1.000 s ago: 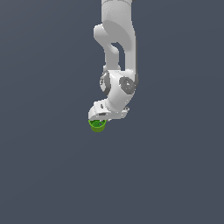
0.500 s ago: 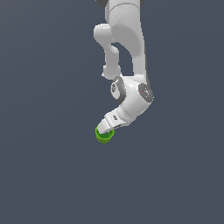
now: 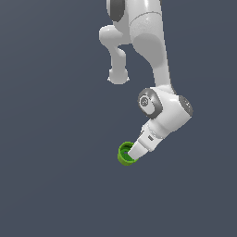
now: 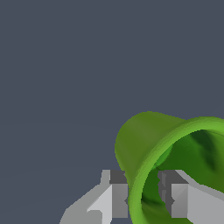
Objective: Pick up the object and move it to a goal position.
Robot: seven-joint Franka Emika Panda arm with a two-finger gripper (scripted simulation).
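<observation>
In the wrist view the hand [image 4: 142,194] pinches the rim wall of the green cup [image 4: 175,148]: one grey finger [image 4: 117,192] presses its outside, the other [image 4: 175,194] sits inside the dark hollow, the gap between them wider than the wall. The cup lies tilted, not upright, its long axis slanting away from the fingers.

In the exterior view the cup [image 3: 124,154] hangs at the tip of the hand [image 3: 135,155], below the middle of the picture. Its open mouth faces up and toward the exterior view's right, into the hand. Farther up, the white arm [image 3: 152,51] slopes down from the top edge to its bent wrist.
</observation>
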